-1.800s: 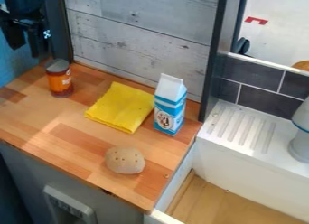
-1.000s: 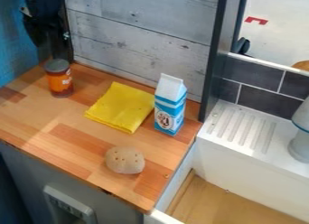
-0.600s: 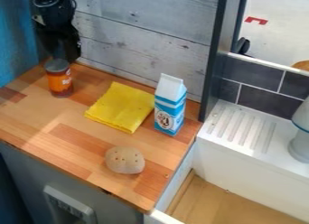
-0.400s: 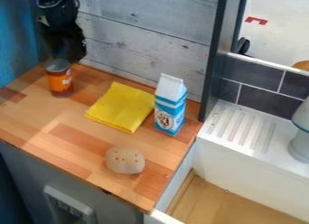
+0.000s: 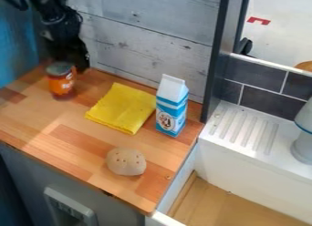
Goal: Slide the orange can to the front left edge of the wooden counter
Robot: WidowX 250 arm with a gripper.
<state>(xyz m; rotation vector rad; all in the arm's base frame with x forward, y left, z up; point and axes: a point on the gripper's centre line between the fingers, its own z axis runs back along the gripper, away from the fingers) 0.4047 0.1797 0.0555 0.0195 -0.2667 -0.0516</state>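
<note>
Hand: one, black, seen from my camera behind and left of the cloth, hanging low just beside the jar; I cannot tell how far open it is, whether it touches the jar, or whether it has hold of anything.
Jar: one, upright, orange with a grey lid, left of the cloth and apart from it.
Cloth: one, yellow, lying flat; I place everything by it.
Carton: one, blue and white, upright, close by the cloth's right side.
Potato-like piece: one, pale tan with small dark dots, in front of the cloth.
Table: one, wooden, patched in lighter and redder blocks, under the cloth.
Plank wall: grey, behind the cloth.
Blue wall: beyond the jar, left of the cloth.
Post: one, dark, right of the cloth, behind the carton.
Ridged white ledge: one, well right of the cloth, with dark tiles behind it.
</note>
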